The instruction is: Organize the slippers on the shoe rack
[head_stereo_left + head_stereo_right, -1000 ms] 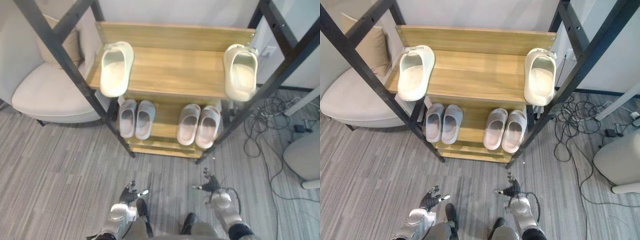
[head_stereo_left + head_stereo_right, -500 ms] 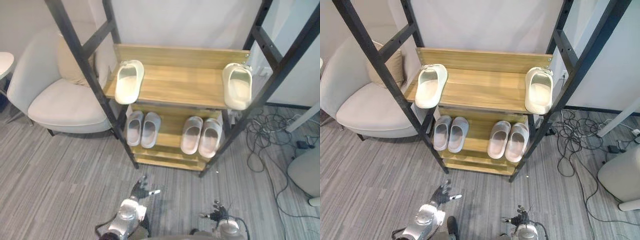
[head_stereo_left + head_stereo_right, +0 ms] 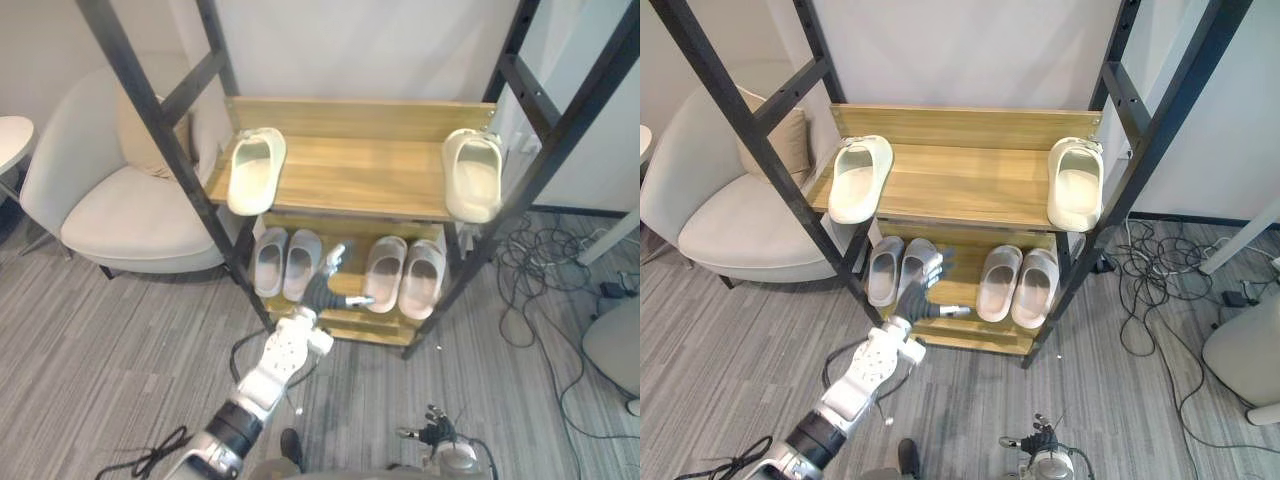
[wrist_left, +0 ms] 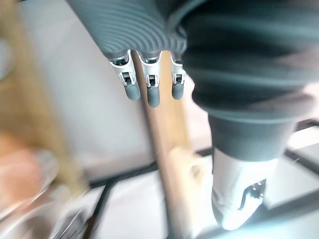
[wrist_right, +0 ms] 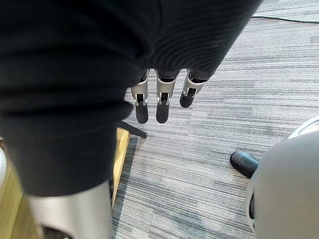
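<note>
Risk: left robot hand point(image 3: 319, 291), spread and empty, hangs by the grey slippers point(image 3: 270, 262) — a sloppy swing could knock them off the rack point(image 3: 360, 176). Right robot hand point(image 3: 437, 438) low, open.

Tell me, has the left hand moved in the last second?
Yes. The left hand has gone from above the floor, short of the shoe rack, up in front of its lower shelf.

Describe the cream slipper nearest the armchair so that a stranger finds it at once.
Find the wooden shoe rack. On its top shelf, at the end beside the armchair, lies a cream slipper. Its twin lies at the other end; the lower pairs are grey.
</note>
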Controlling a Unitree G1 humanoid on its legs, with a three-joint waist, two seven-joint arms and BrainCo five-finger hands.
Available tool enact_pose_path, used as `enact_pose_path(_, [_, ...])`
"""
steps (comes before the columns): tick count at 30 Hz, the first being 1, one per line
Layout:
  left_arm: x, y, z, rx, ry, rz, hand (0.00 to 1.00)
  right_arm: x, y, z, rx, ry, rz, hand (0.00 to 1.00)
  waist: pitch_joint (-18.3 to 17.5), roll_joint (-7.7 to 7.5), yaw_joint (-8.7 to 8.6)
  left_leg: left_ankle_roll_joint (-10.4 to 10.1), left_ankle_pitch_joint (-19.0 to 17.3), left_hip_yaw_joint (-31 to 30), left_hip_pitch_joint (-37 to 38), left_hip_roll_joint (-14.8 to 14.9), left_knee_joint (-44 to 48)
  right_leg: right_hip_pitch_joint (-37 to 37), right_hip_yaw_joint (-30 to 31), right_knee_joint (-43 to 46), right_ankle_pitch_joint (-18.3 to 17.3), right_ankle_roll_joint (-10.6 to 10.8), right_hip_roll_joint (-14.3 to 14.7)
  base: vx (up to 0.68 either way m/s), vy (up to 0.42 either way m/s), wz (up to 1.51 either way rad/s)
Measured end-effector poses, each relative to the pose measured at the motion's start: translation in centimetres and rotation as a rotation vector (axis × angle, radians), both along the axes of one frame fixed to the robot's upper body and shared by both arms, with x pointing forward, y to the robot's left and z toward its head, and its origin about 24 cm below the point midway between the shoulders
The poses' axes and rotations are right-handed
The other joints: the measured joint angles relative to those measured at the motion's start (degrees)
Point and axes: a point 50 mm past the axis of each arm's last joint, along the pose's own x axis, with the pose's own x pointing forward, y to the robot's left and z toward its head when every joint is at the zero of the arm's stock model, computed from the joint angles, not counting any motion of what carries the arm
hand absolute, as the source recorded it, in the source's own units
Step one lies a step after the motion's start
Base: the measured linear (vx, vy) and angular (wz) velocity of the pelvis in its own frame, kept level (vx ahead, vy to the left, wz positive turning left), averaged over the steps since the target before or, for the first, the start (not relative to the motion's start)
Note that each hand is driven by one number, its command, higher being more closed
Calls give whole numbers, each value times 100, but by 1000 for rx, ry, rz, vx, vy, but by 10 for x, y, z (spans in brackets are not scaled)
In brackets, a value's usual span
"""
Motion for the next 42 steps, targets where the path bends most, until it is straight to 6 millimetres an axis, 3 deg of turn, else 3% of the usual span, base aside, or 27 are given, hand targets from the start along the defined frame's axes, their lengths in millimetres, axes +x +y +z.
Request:
enact_pose_path(12, [40,93,89,183,-319,351,0,-6,-13,1,5,6,13,0,1,-169,-19,-8,-158,190,93,-5,-6,-14,288,-244,146,15,14,-1,7,-14])
enact_pose_path(21, [58,151,117,283,-308,551,0,-9,-16,1,21,10,-7,0,41,-235,-4,-20,-183,249,63,-8,-1,-68,355,-284,175,17,18,6,-2,-3])
enact_pose_path(32, [67,179,143,328,-300,653,0,-5,-17,2,22,-1,-13,0,205,-274,90,-21,-183,487,-134,35,1,-471,640,-169,200,-23,18,-17,7,-12])
enact_pose_path(42, [72,205,154,355,-237,738,0,-2,-18,4,34,-13,-25,0,331,-312,108,-20,-182,682,-303,50,3,-828,881,-69,240,-68,6,-22,6,-13])
